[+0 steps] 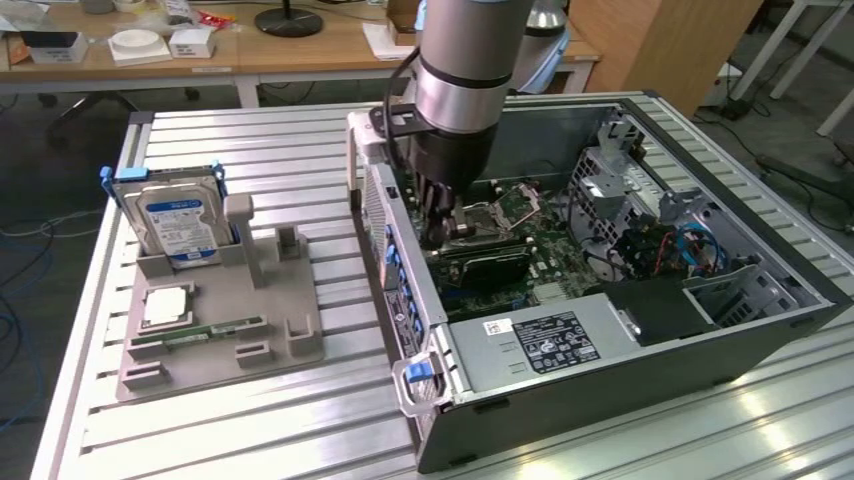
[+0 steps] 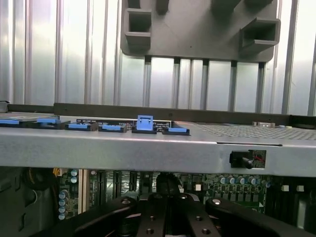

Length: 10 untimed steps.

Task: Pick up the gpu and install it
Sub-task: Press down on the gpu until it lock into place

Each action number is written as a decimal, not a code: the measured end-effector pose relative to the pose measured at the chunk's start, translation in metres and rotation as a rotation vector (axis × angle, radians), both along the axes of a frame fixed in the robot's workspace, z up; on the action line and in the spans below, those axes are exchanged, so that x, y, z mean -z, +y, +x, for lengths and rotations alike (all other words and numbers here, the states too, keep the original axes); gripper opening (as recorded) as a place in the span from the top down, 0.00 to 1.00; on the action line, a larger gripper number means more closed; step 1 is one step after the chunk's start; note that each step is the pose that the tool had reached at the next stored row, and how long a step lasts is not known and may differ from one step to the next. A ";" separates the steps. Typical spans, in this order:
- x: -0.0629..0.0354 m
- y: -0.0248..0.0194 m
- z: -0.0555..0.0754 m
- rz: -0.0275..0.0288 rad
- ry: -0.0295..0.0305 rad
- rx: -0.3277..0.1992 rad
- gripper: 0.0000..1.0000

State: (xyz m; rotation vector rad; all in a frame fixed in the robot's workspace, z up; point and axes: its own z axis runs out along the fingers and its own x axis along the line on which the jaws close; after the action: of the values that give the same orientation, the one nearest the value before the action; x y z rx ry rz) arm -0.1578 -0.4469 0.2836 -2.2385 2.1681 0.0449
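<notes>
One work surface: a ribbed aluminium table (image 1: pixel 267 420), standing in a room with a wooden desk (image 1: pixel 307 50) behind it that carries white boxes (image 1: pixel 140 45) and a black round stand base (image 1: pixel 290 20). A wooden cabinet (image 1: pixel 667 45) stands further to the exterior view's right.

Contents, from the exterior view's left:

1. Grey parts tray (image 1: pixel 214 350), flat on the table. Holds a hard drive (image 1: pixel 180 222) with a blue label, upright in a slot at the far end. A square processor chip (image 1: pixel 167 308) lies flat nearer the front. A green RAM stick (image 1: pixel 200 330) lies flat just beside the chip.

2. Computer case (image 1: pixel 641 380), on its side with the panel off, just beside the tray. Inside is a green motherboard (image 1: pixel 561 255). A power supply (image 1: pixel 554 340) with a white-and-black label fills the near corner. A metal drive cage (image 1: pixel 621 180) with blue cables (image 1: pixel 694 245) sits at the right.

3. Robot arm (image 1: pixel 461 90), reaching straight down into the case near its left wall.

4. Gripper (image 1: pixel 438 235), low over the motherboard with its fingers closed together. They pinch nothing.

5. The gpu (image 1: pixel 483 262), a dark card inside the case on the motherboard, just beside the fingers.

Wrist view: the gripper (image 2: pixel 168 197) sits below the case's grey wall (image 2: pixel 148 150), which carries a row of blue clips (image 2: pixel 144 123).
</notes>
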 end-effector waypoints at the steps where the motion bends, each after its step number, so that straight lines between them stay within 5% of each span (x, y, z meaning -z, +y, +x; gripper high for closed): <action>1: 0.0000 -0.0016 0.000 0.0000 0.0000 0.000 0.90; 10: 0.0000 -0.0044 -0.008 0.0001 -0.0001 0.000 0.90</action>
State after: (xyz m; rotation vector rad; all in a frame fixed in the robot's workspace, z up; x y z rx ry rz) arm -0.1656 -0.4513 0.2836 -2.2383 2.1681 0.0450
